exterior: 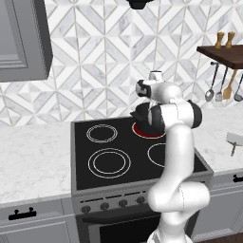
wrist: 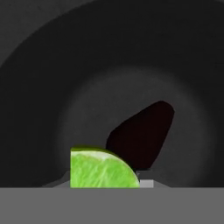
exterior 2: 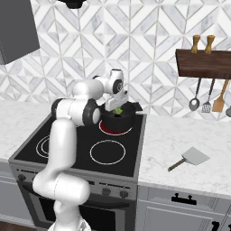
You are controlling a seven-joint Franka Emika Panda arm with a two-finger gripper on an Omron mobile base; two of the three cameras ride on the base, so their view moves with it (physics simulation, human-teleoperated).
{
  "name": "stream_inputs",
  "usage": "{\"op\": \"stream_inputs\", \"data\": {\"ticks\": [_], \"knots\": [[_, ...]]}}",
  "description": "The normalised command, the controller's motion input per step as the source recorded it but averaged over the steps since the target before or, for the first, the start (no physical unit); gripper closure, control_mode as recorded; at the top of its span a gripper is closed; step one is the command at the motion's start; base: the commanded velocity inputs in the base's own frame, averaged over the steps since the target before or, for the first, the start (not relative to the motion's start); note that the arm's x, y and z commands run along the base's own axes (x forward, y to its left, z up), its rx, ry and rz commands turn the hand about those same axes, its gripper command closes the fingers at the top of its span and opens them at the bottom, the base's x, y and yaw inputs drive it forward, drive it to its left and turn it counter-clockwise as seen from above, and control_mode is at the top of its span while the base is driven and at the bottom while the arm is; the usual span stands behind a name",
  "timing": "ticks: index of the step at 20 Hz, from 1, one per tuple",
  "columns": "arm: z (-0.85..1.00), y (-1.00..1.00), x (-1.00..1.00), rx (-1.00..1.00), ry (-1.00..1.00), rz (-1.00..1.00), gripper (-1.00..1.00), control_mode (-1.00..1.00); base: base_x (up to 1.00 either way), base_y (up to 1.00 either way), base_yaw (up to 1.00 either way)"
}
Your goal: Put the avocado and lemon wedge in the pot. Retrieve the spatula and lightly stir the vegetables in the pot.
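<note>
The black pot (exterior 2: 118,121) stands on the red-glowing rear burner (exterior 2: 106,129) of the stove; in the left base view the pot (exterior: 139,114) is half hidden behind my arm. My gripper (exterior 2: 118,107) hangs just over the pot's mouth, shut on a bright-green wedge with streaked citrus flesh, the lemon wedge (wrist: 101,169). Past the wedge, the hand view looks down into the pot (wrist: 52,87), where a dark pear-shaped form, which may be the avocado (wrist: 142,135), lies on the floor. The pale grey spatula (exterior 2: 191,159) lies on the counter right of the stove.
A wooden shelf (exterior 2: 203,63) with two small bottles hangs at the right, with steel ladles (exterior 2: 195,103) and an orange-brown wooden utensil (exterior 2: 219,101) below it. Three unlit burner rings lie on the stove top (exterior 2: 67,158). Marble counters flank the stove.
</note>
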Motion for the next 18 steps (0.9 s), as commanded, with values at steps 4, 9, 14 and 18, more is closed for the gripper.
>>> {"op": "stream_inputs", "data": {"ticks": [4,9,14,18], "knots": [[-0.05,0.02,0.0,0.0,0.0,0.0,-1.0,-1.0,0.0,0.0,0.0],[-0.13,0.02,0.0,0.0,0.05,0.0,-1.0,-1.0,0.0,0.0,0.0],[0.05,0.0,0.0,0.0,-0.03,0.0,-1.0,-1.0,0.0,0.0,0.0],[0.75,0.0,-0.26,0.0,-0.14,-0.02,-1.0,-1.0,0.0,0.0,0.0]]}}
